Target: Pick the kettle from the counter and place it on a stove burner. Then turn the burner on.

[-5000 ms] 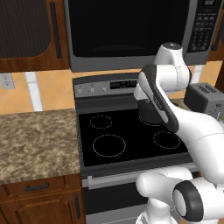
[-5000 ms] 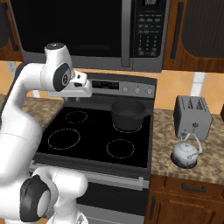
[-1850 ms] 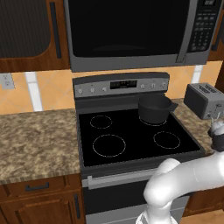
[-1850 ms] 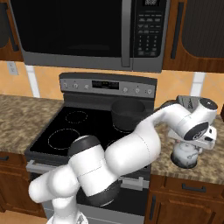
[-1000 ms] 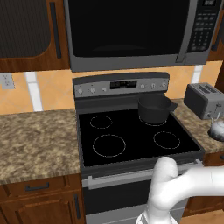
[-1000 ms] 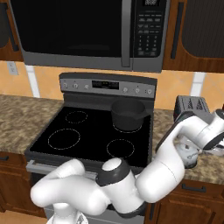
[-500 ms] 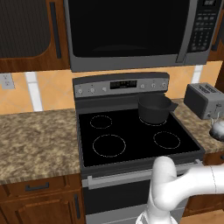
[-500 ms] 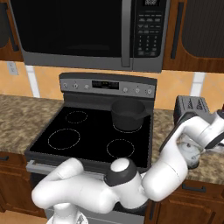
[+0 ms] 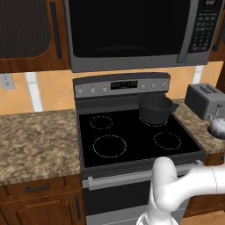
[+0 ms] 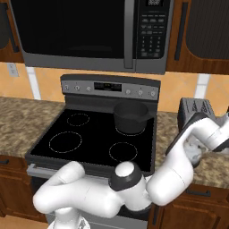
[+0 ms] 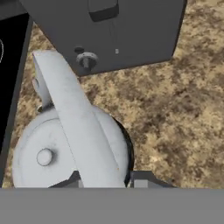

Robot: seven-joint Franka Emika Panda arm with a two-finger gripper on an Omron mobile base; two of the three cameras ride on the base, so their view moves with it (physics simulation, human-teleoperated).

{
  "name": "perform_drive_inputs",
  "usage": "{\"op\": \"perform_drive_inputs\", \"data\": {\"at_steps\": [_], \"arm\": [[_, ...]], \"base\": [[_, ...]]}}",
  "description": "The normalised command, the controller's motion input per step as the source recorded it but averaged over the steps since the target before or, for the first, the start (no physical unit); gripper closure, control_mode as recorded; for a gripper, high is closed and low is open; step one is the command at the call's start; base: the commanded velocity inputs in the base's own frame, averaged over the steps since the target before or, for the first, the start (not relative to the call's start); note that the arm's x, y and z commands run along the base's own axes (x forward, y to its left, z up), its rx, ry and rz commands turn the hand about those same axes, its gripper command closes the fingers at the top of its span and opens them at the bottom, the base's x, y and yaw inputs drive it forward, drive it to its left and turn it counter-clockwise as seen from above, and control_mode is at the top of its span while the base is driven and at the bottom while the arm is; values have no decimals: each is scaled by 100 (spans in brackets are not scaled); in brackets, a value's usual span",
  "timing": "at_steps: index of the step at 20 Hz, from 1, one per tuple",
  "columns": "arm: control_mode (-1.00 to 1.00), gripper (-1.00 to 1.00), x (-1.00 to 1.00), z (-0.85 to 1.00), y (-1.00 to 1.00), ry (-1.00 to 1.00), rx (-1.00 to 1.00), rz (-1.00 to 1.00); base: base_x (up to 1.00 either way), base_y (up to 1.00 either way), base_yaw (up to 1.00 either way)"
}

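Observation:
The small silver kettle point(image 11: 39, 153) stands on the speckled granite counter point(image 11: 183, 109), seen from above in the hand view. Its arched handle point(image 11: 74, 118) runs down between my fingertips. My gripper point(image 11: 107, 181) is closed on it, one tip on each side of the handle's near end, right above the kettle body. In the left base view the kettle point(image 9: 217, 126) sits at the right edge, in front of the toaster. The largest burner circle point(image 9: 109, 146) lies at the front left of the black cooktop, with nothing on it.
A boxy grey toaster point(image 11: 109, 30) stands just behind the kettle. A dark grey pot point(image 9: 154, 109) sits on the back right burner. The cooktop's edge point(image 11: 8, 65) runs close beside the kettle. My arm point(image 10: 188, 147) bends over the right counter.
My hand stays over the kettle while the arm's lower links shift slightly. The kettle has moved slightly towards the toaster.

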Motion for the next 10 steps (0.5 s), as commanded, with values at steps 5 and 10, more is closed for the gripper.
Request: {"op": "perform_drive_inputs", "data": {"at_steps": [5,10], "arm": [[-100,100,-5,32,65,-17,0,0],[-100,100,-62,93,60,-8,-6,0]], "base": [[0,0,0],[0,0,0]]}}
